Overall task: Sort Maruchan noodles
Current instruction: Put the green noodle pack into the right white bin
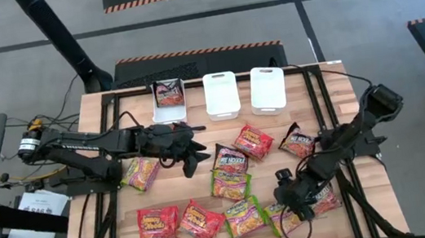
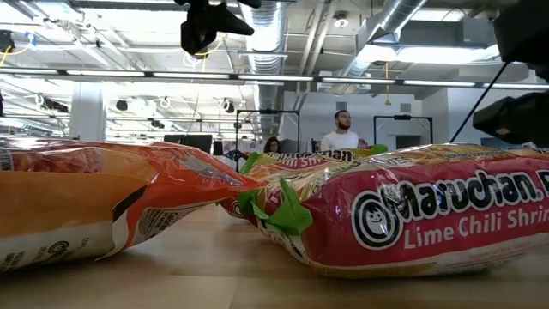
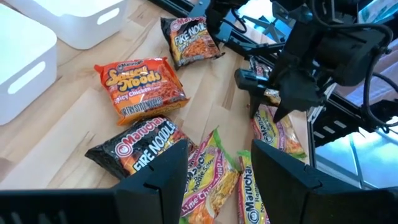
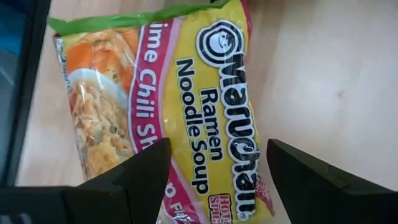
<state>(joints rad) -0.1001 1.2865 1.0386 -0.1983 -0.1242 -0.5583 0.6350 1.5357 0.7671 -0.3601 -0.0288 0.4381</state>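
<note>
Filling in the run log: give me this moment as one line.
left claw: open, above table centre | right claw: open, over lime chili packet | left bin: one packet

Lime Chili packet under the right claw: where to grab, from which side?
From straight above. The Lime Chili packet lies flat on the table, and the open right claw is over it, off to one side. Pinch across the puffy middle, fingers on the two long edges; probably firmer than the thin crimped ends.

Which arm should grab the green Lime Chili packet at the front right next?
Right, probably. The right end effector hangs over that Lime Chili packet, off to one side, fingers open. The left end effector sits mid-table, left of the dark packet.
</note>
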